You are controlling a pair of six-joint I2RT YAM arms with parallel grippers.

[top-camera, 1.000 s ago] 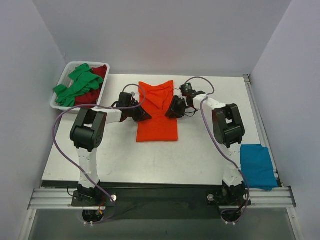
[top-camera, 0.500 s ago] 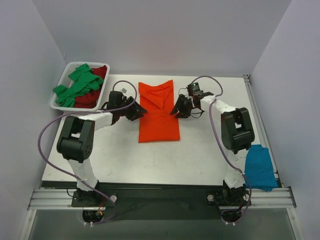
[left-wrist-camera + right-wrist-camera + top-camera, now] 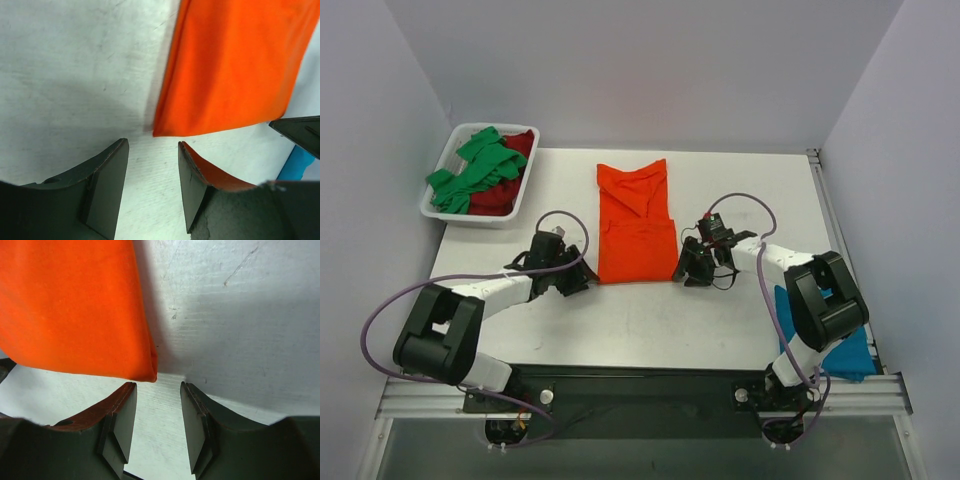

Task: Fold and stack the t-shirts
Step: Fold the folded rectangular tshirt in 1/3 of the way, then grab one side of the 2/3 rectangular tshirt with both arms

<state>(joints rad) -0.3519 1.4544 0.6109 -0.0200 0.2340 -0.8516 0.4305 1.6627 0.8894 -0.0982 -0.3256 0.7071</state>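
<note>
The orange t-shirt (image 3: 634, 222) lies flat mid-table as a long folded strip (image 3: 235, 65) (image 3: 75, 305). My left gripper (image 3: 578, 279) (image 3: 152, 175) is low over the table just short of the strip's near left corner, open, with only bare table between its fingers. My right gripper (image 3: 689, 271) (image 3: 158, 410) mirrors it at the near right corner, open and holding nothing. The green t-shirt (image 3: 475, 170) and the dark red one (image 3: 508, 190) are heaped in the tray. The teal blue t-shirt (image 3: 842, 342) lies at the table's near right edge, partly behind the right arm.
The white tray (image 3: 470, 217) stands at the far left corner of the table. A metal rail (image 3: 640, 392) runs along the near edge behind the arm bases. Walls close in the table at the back and on both sides.
Both grippers have come back from the orange shirt's mid-sides to its near corners. The left jaws went from shut to open. The shirt lies still.
</note>
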